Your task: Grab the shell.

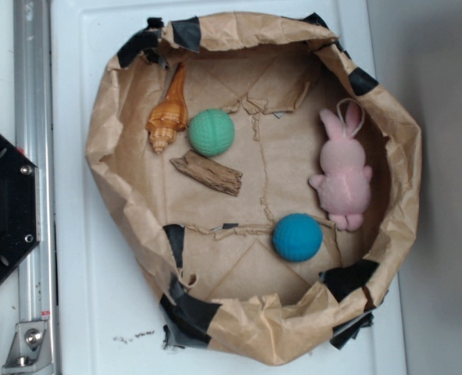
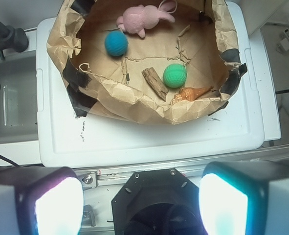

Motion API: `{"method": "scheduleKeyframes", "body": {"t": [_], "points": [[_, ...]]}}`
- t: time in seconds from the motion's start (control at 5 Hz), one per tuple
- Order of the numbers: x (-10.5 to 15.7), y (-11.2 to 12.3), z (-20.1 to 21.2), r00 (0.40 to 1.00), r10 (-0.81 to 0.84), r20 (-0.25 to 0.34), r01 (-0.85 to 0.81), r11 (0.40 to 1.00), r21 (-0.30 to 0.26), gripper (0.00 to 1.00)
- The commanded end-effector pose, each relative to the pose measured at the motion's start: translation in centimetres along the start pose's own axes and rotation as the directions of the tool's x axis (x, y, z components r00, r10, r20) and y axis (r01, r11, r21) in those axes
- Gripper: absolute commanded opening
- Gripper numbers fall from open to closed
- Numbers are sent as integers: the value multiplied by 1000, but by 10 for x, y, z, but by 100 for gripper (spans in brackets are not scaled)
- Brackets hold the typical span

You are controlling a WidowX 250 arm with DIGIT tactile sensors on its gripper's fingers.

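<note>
White desk [image 1: 82, 312] carries a ring of crumpled brown paper [image 1: 254, 336], patched with black tape, that forms a shallow walled nest. Taking the green ball [image 1: 211, 132] as the landmark: the shell [image 1: 168, 117], orange-tan with a ribbed rounded end and a long pointed tail, lies just beside the ball in the exterior view, on its left, close against the paper wall, tail aimed toward the rim. A flat brown piece of bark [image 1: 208, 173] lies just below the ball, near it. A blue ball [image 1: 297, 237] sits well apart, toward the lower right, and a pink plush rabbit [image 1: 342, 172] lies far to the ball's right, by the opposite wall.

The wrist view looks down from outside the nest, over the robot's black base [image 2: 159, 205]. The pincer [image 2: 142, 203] hangs high and well back from the ball, its two pale fingers [image 2: 58, 205] spread wide apart with nothing between them.

Open paper floor lies between the green ball and the rabbit; the shell's side is cramped by the wall.
</note>
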State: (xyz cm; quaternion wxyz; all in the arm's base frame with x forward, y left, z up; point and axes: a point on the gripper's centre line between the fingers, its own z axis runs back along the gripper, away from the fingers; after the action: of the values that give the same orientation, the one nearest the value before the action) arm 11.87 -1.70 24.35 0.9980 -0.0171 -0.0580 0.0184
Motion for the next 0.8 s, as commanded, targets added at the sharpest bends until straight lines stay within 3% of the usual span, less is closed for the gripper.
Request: {"method": "scheduleKeyframes", "body": {"t": [0.0, 0.2, 0.4, 0.6], "points": [[0, 0, 0, 1000, 0, 0, 0, 1000, 0, 100], [45, 18, -30, 999, 0, 53, -2, 999, 40, 100], [93, 8, -31, 985, 124, 117, -138, 983, 118, 100], [115, 12, -63, 967, 222, 123, -234, 968, 90, 100]]}}
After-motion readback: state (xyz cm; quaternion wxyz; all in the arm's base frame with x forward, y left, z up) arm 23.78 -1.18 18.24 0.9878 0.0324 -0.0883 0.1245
